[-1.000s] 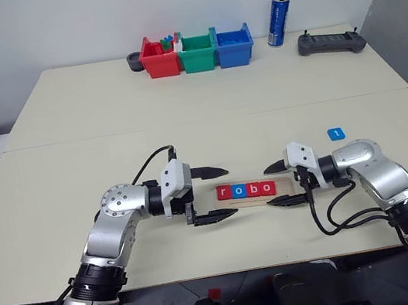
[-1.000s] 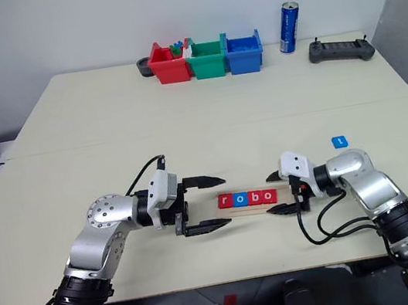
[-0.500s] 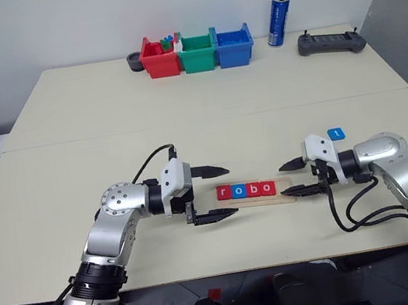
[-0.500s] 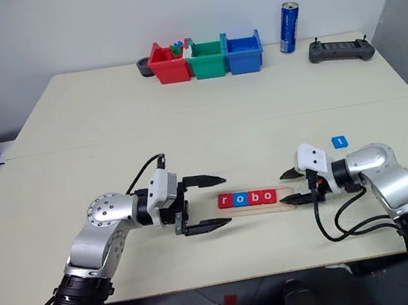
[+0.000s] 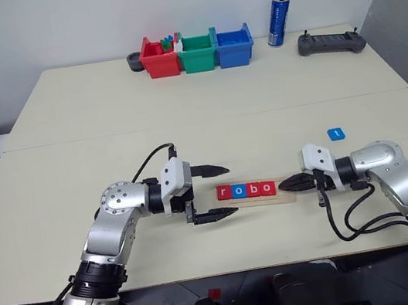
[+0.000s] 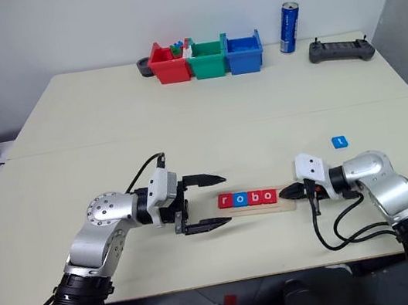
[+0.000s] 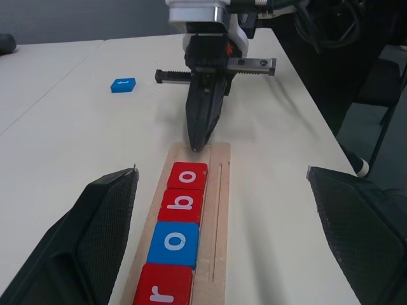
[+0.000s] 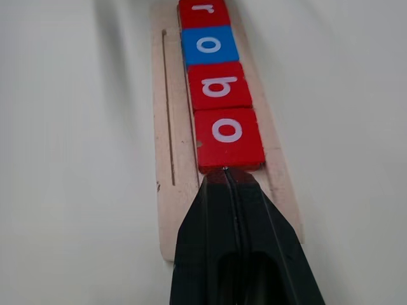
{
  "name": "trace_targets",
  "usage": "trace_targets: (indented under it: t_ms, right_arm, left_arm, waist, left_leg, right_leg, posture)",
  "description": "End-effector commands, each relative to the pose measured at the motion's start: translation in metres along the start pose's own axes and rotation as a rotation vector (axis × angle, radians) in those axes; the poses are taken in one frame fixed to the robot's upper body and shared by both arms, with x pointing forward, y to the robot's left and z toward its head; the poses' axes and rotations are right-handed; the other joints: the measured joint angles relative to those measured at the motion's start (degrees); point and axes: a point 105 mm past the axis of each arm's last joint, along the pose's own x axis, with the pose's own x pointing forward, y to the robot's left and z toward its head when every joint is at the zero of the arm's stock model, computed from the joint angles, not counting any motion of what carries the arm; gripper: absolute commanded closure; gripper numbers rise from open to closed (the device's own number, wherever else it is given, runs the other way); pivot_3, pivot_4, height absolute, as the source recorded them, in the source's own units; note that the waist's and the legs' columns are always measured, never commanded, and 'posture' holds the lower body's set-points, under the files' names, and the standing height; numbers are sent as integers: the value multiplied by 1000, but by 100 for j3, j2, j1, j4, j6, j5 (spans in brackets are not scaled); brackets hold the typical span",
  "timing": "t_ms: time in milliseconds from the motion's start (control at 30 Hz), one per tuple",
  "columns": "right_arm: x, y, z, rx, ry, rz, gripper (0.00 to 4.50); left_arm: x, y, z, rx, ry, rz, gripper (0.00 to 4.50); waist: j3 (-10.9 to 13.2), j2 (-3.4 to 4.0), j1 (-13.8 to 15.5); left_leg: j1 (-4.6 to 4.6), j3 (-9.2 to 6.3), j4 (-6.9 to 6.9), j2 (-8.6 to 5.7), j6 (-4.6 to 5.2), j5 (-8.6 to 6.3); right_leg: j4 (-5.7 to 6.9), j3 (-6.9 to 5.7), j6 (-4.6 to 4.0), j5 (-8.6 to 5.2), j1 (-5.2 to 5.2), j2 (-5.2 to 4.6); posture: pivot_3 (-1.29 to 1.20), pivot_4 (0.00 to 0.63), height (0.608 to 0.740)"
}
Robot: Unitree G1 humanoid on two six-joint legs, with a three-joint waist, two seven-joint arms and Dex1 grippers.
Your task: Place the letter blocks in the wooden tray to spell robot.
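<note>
A pale worktop [image 5: 199, 122] stands before a white wall. Near its front edge lies the wooden tray [image 5: 283, 195], four letter blocks [image 5: 246, 190] in it reading r, o, b, o. The right end effector [image 5: 286, 184], pinched fully together and holding nothing, rests its tip on the tray's bare right end, at the last red block's edge. The left end effector [image 5: 218, 191] gapes wide and empty left of the tray. A blue t block [image 5: 335, 134] lies farther right.
</note>
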Motion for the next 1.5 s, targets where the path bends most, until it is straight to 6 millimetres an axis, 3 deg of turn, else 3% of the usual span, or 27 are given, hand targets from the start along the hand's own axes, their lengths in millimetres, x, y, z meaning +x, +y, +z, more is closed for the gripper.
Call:
trace_targets:
  t_ms: [33, 533, 867, 1000, 1167, 1333, 1500]
  right_arm:
    - [2, -4, 5, -51, -9, -21, 4476]
    - [10, -8, 14, -58, -39, -19, 4476]
    - [-28, -21, 16, -68, 6, -80, 4476]
    - [-46, -33, 18, -35, -4, -209, 3642]
    - [-67, -50, 19, 115, -70, -519, 1896]
    - [-79, -58, 2, 309, -91, -840, 151]
    - [-95, -63, -26, 427, -30, -1141, 70]
  left_arm:
    - [-1, 0, 9, 42, -11, -4, 0]
    - [-2, 0, 8, 39, -10, 0, 0]
    - [-1, 0, 8, 36, -14, 4, 0]
    - [0, 0, 7, 35, -17, 4, 0]
    - [1, 0, 7, 34, -21, 5, 0]
    - [3, 2, 8, 36, -28, 4, 0]
    - [5, 5, 9, 39, -31, -2, 0]
  waist:
    - [0, 0, 2]
    - [0, 0, -4]
    - [0, 0, 23]
    - [0, 0, 27]
    - [0, 0, 62]
    - [-1, 1, 82]
    - [-2, 3, 84]
  left_leg:
    - [0, -1, 0, 0, 0, 0]
    - [0, -2, 0, 0, 0, 0]
    - [-1, -2, 1, -1, 0, 0]
    - [1, -1, 0, 0, 0, 0]
    - [-2, -3, 0, 0, 0, 0]
    - [-2, -1, 1, -1, -1, 0]
    - [-2, 1, 0, -2, 0, 0]
  right_leg:
    - [0, 0, 0, 0, 0, 0]
    - [2, -1, 0, 0, 0, 0]
    - [0, -1, 0, 0, 0, -1]
    - [1, 0, 0, 0, 0, 0]
    - [1, -1, 0, 0, 0, -1]
    - [5, 2, 0, 0, -1, 0]
    - [6, 4, 0, 0, -2, 0]
  posture:
    - [0, 150, 740]
    - [0, 150, 740]
    - [0, 150, 740]
    - [0, 150, 740]
    - [0, 150, 740]
    - [0, 150, 740]
    - [0, 150, 740]
